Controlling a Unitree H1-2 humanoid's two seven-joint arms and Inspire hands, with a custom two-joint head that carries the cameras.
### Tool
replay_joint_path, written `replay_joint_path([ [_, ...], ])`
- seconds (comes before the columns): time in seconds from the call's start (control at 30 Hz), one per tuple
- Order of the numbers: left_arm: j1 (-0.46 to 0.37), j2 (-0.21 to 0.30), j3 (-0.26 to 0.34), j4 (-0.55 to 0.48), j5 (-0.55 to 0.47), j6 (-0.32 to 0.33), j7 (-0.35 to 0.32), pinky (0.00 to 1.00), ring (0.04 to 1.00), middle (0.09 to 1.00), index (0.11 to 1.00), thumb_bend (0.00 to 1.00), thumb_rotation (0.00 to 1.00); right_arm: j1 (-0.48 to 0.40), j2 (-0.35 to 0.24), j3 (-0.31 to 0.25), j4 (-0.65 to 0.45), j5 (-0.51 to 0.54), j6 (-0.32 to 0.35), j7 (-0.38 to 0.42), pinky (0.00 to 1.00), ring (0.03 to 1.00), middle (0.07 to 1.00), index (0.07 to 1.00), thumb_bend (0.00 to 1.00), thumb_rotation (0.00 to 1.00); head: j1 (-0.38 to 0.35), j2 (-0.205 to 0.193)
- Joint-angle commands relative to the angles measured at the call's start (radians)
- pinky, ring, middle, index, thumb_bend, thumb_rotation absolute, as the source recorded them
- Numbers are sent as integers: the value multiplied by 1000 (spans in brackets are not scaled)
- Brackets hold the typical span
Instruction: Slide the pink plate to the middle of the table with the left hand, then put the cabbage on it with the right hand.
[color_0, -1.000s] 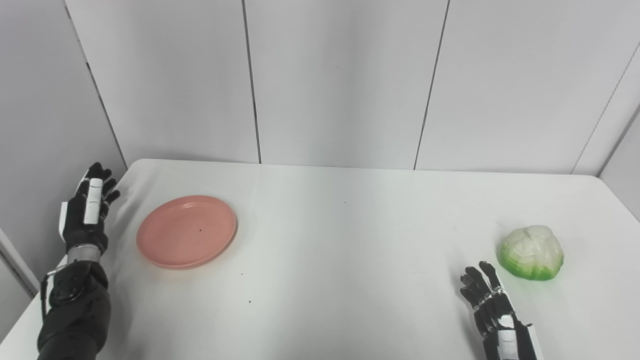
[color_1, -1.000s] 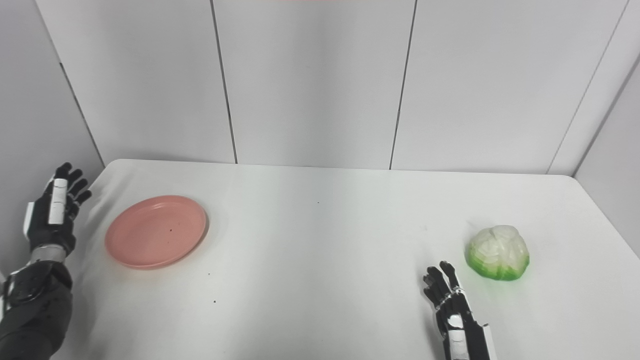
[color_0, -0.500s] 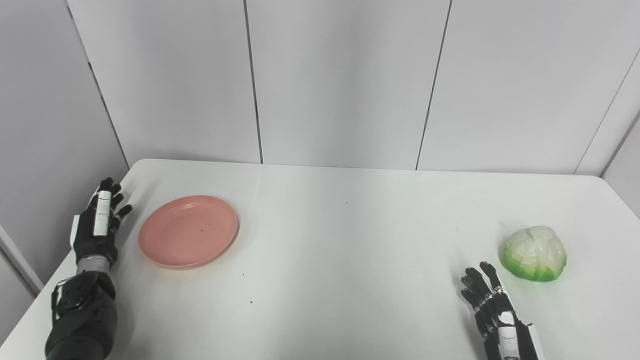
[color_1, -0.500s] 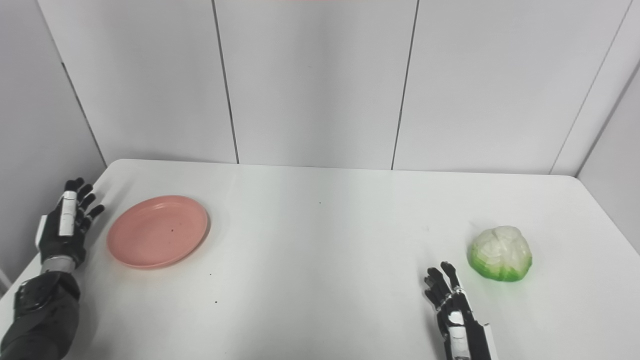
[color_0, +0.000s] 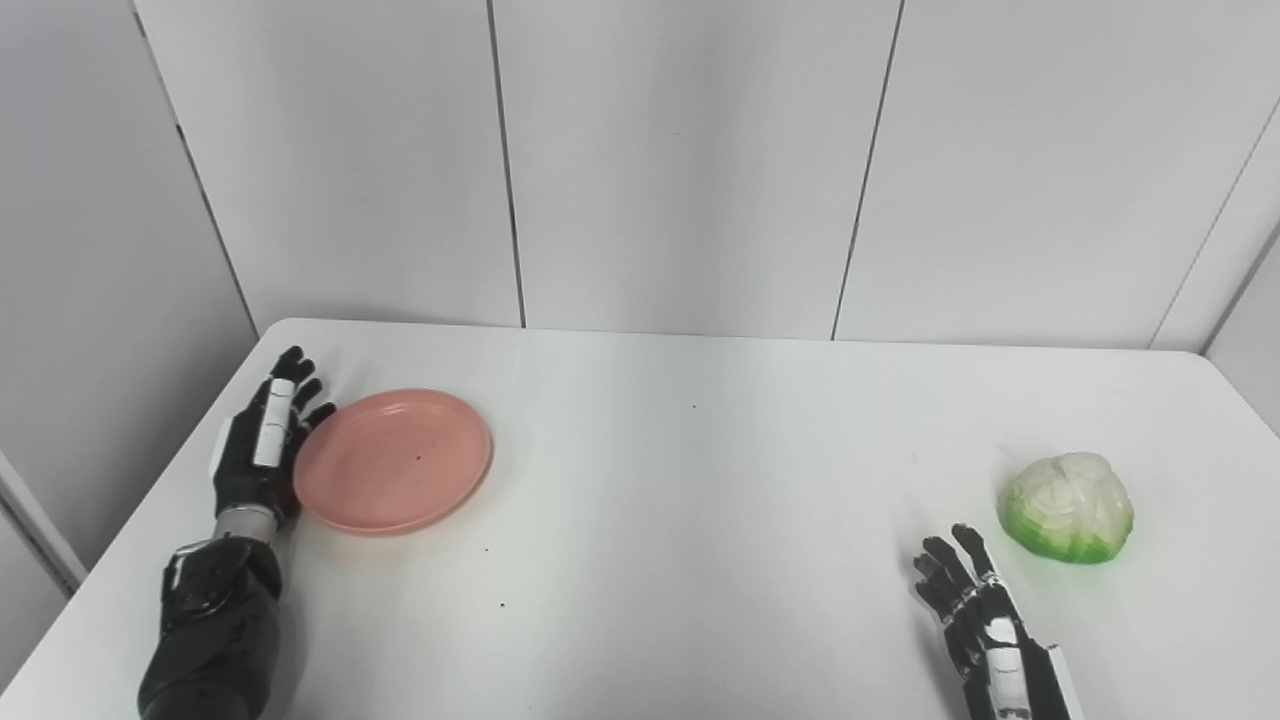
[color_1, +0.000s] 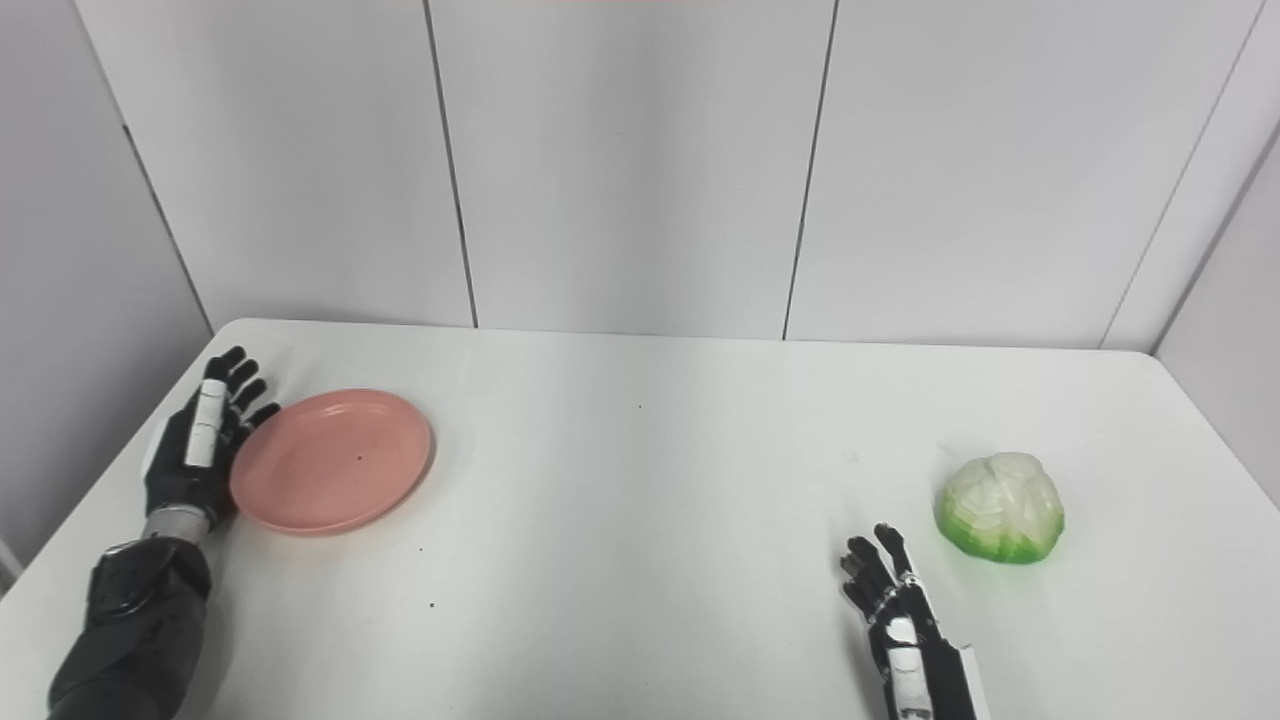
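The pink plate (color_0: 394, 460) lies flat on the left part of the white table (color_0: 680, 470). My left hand (color_0: 262, 447) stands on edge with fingers extended, open, its palm against the plate's left rim. The cabbage (color_0: 1067, 506), white on top and green at its base, sits near the table's right side. My right hand (color_0: 975, 620) is open with fingers spread, low at the front right, a short way to the left of and nearer than the cabbage, not touching it.
Grey wall panels (color_0: 690, 160) rise directly behind the table's far edge. The table's left edge (color_0: 150, 500) runs close to my left forearm (color_0: 210, 640). A few small dark specks (color_0: 487, 549) dot the tabletop.
My left hand has moved right from beyond the table's left edge to the plate's rim. The plate has shifted slightly to the right. My right hand and the cabbage have barely moved.
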Motion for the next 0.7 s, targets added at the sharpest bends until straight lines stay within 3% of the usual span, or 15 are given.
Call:
replay_joint_path([
  [0.0, -18, 18, 6, -63, -23, 51, -15, 866, 951, 930, 880, 918, 787, 76, 4, 15, -13, -4, 25, -3, 915, 890, 885, 927, 862, 927, -3, 3],
  [0.2, 5, 11, -5, -143, -34, 125, -32, 851, 959, 934, 884, 927, 791, 78, 3, 23, -27, -6, 38, -8, 919, 894, 888, 932, 853, 933, -7, 11],
  [0.4, 32, -6, -14, -212, -40, 165, -44, 898, 974, 952, 905, 936, 783, 81, 6, 28, -40, -8, 51, -17, 918, 892, 886, 929, 853, 933, -12, 17],
  [0.53, 48, -29, -26, -256, -31, 180, -21, 888, 965, 945, 903, 958, 782, 81, 12, 32, -46, -19, 57, -25, 905, 886, 882, 927, 855, 933, -25, 20],
  [0.67, 62, -90, -30, -338, -20, 224, 44, 875, 953, 944, 895, 965, 809, 79, 21, 39, -51, -27, 61, -36, 897, 882, 879, 930, 858, 927, -36, 19],
])
